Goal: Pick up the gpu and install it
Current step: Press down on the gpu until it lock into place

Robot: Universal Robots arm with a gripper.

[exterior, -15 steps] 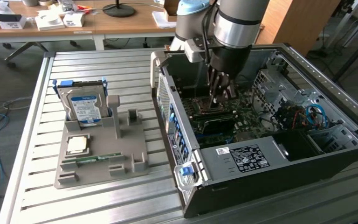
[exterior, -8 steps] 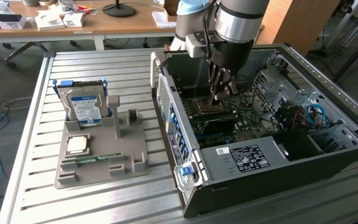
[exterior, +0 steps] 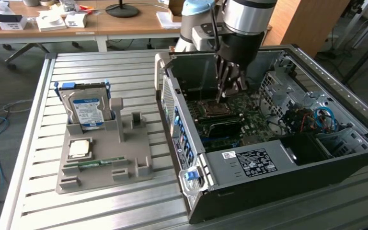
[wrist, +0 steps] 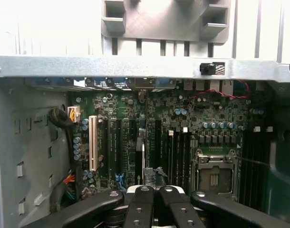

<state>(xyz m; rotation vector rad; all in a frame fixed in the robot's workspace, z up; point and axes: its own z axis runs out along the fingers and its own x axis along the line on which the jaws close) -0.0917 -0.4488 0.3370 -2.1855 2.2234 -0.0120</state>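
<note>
Silver hard drive upright in grey holder — desk behind.

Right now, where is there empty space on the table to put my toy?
Bare slats lie between the table's edge and the grey holder tray, and in front of the tray. Inside the computer case it is crowded, where the claw sits.

Ribbed matt metal table
</note>
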